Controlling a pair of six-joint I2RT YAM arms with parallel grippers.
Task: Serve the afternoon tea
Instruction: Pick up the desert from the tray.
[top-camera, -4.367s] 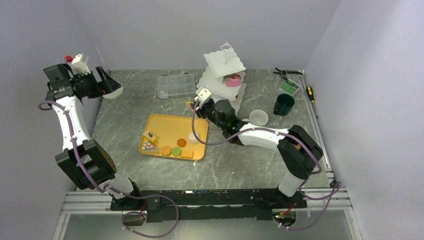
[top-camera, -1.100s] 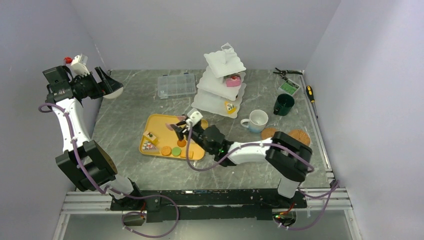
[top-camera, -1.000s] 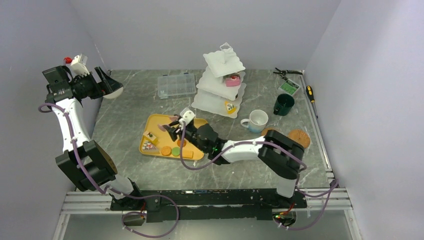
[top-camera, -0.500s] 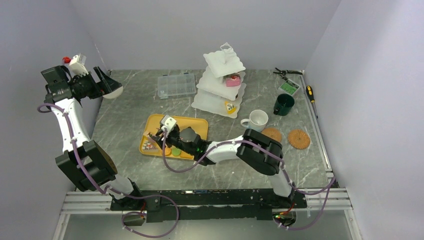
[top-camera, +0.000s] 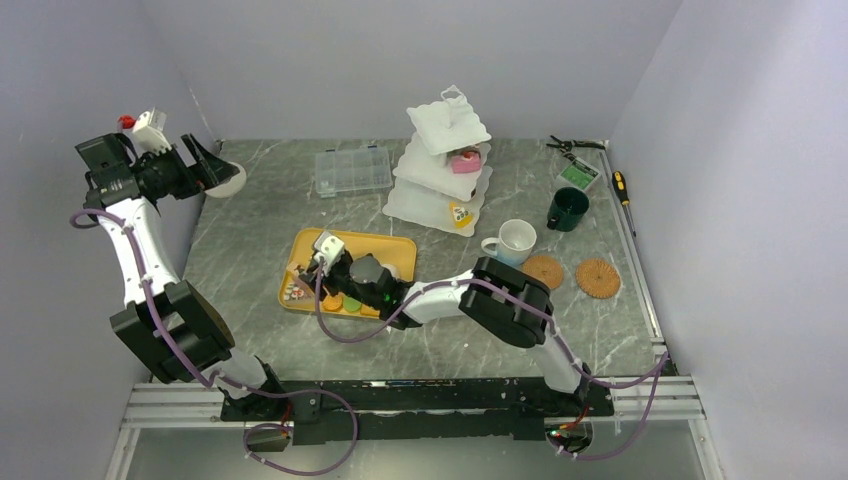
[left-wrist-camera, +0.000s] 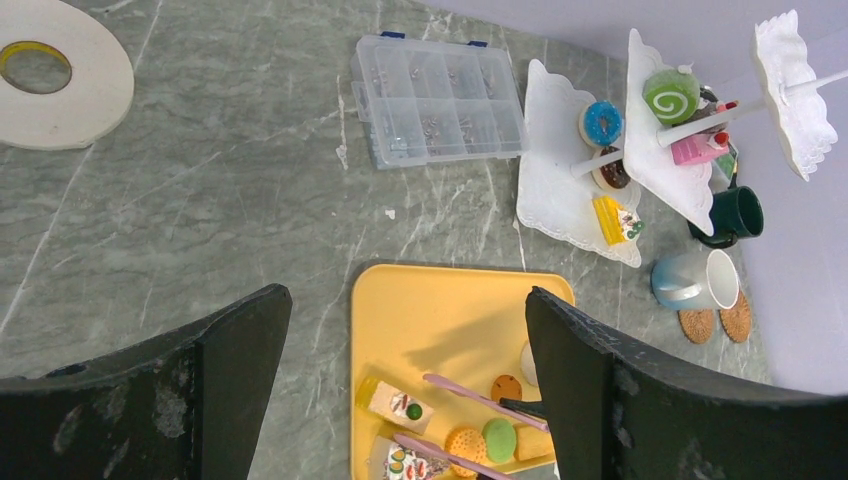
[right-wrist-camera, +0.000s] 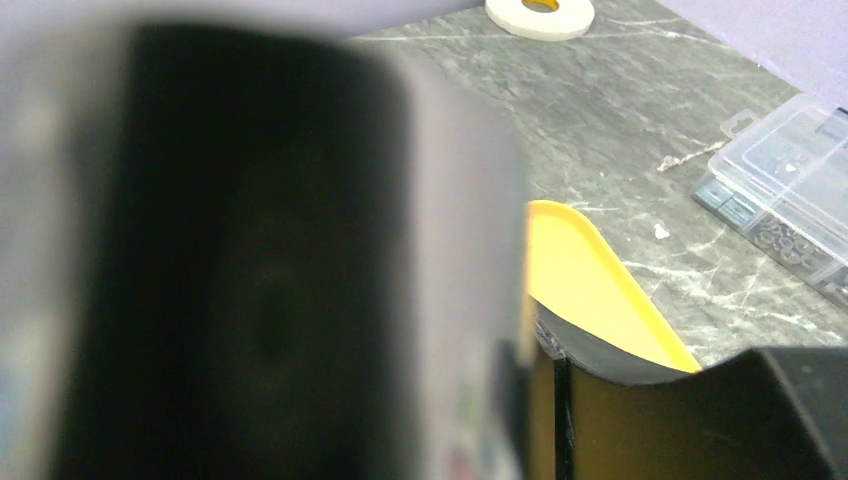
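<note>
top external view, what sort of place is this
Probably a robot lab test cell: plain walls box in a marbled table, two arms are bolted to a metal rail at its near edge, and pliers and a screwdriver lie at the far right.

Grey marbled table (top-camera: 260, 230) carried yellow tray (top-camera: 392, 250) near centre. Pink tongs (left-wrist-camera: 478, 394) over tray's near-left end, two arms spread apart. Clear compartment box (top-camera: 352, 171) lay beyond tray, toward back. White tape roll (left-wrist-camera: 55, 75) flat at far-left table edge. Pliers (top-camera: 572, 146), green packet (top-camera: 578, 176) and yellow-black screwdriver (top-camera: 622, 187) grouped at far-right corner.
</note>
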